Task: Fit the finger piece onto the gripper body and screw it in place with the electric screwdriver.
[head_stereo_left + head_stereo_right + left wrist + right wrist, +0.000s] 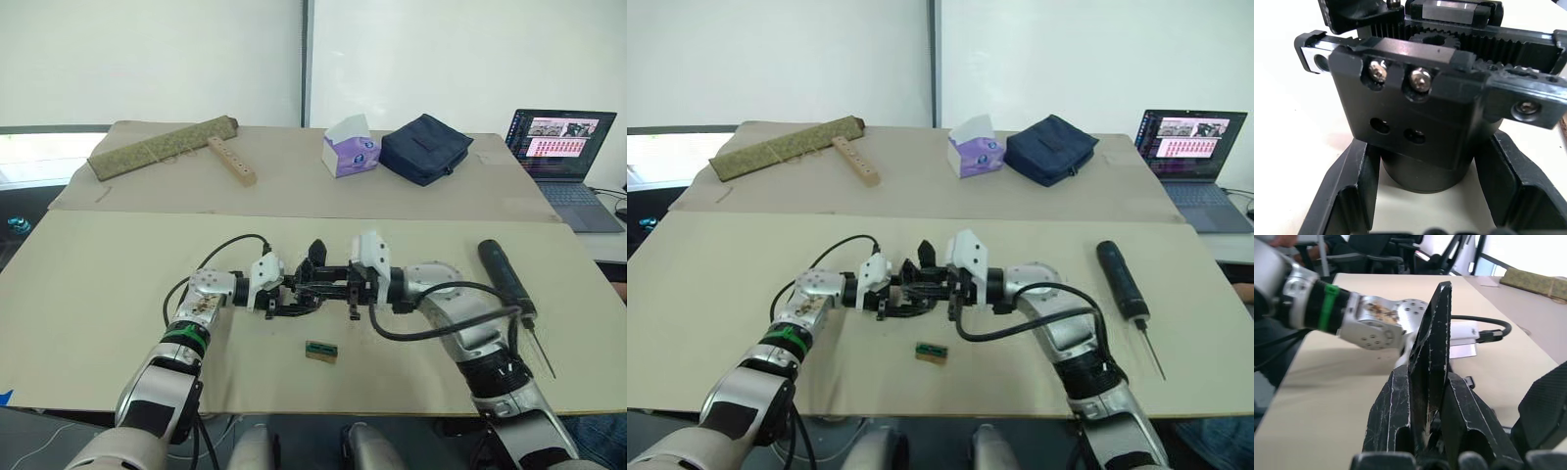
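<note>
At the middle of the table my two grippers meet around the black gripper body. My left gripper is shut on it, one finger on each side of its round base. Its toothed rails and screw heads face the left wrist camera. My right gripper is shut on the finger piece, a black pointed wedge standing up between its fingers, just right of the gripper body. The electric screwdriver lies on the table to the right of my right arm, its thin bit toward the front edge.
A small green-and-tan block lies in front of the grippers. On the far table are a rolled mat, a wooden block with holes, a tissue box and a dark blue pouch. A laptop stands far right.
</note>
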